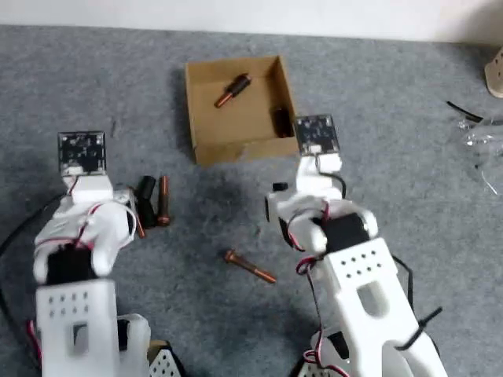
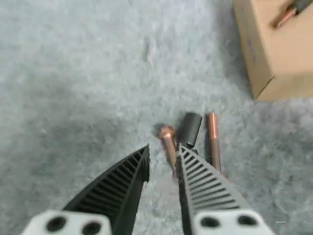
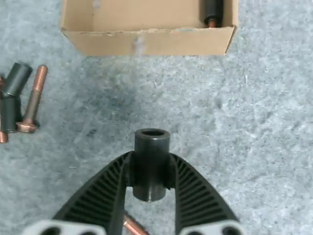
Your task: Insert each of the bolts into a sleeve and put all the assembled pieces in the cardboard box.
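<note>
My right claw point(image 3: 150, 161) clamps a sleeve point(image 3: 152, 142) with its bore facing outward, presumably to receive a bolt. My left claw point(image 2: 164, 152) stands open over a loose bolt point(image 2: 169, 144), placed for pickup.

copper bolts point(image 1: 250, 266), black sleeve point(image 3: 152, 164), brown cardboard box point(image 1: 236, 126), grey carpet point(image 1: 393, 118)

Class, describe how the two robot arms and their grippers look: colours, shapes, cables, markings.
The left arm and right arm are white plastic shells with rows of small holes, black motors and red wires. The left gripper and right gripper have black, ribbed, tapering fingers on white mounts.
</note>
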`<action>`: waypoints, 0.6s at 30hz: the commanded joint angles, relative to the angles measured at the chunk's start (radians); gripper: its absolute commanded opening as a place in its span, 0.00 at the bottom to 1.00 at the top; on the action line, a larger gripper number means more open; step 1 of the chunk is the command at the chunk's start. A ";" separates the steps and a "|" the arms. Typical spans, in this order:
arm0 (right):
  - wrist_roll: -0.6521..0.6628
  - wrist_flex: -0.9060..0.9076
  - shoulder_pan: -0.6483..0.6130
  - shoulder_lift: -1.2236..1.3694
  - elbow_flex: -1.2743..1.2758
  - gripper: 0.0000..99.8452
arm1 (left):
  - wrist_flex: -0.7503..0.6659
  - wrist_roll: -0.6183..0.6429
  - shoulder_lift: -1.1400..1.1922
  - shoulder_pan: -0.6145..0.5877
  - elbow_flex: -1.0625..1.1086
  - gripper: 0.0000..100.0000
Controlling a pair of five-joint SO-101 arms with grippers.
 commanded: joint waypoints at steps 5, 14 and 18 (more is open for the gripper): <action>0.017 -0.131 0.016 -0.002 0.073 0.00 | -0.052 0.064 0.437 0.021 -0.200 0.11; 0.014 -0.189 0.019 0.062 0.077 0.00 | -0.077 0.169 0.604 0.056 -0.248 0.11; 0.015 -0.200 0.021 0.087 0.077 0.00 | -0.123 0.201 0.667 0.054 -0.248 0.11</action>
